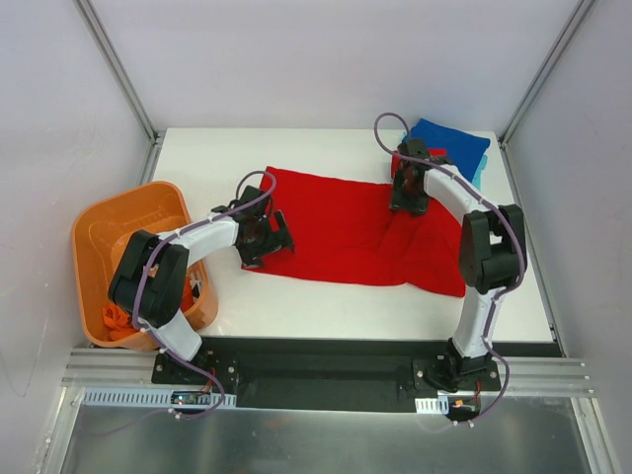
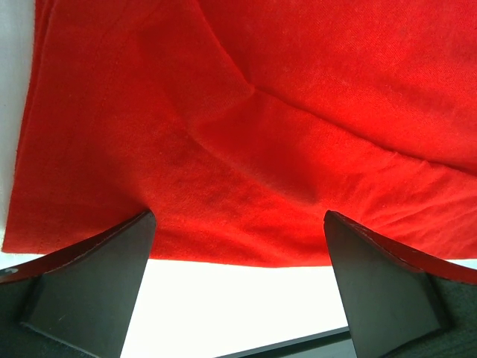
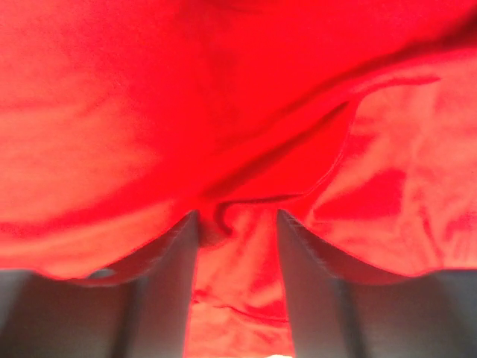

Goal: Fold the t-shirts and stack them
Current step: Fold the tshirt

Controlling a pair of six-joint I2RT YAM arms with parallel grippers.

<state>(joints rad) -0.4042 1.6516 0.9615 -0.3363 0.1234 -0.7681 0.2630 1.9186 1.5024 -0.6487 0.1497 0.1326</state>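
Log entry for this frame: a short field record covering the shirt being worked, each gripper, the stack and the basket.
shirt in work: red t-shirt, spread on the table, not yet folded
left gripper: open, over the shirt's left edge, holding nothing
right gripper: opening at a fold of the red t-shirt, at its far right part
stack: blue t-shirt folded at the far right corner, teal t-shirt showing under it
basket: orange, at the left, orange-red cloth inside

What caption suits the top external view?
Left claw and right claw at opposite ends of a spread red t-shirt; blue t-shirt far right, orange basket left.
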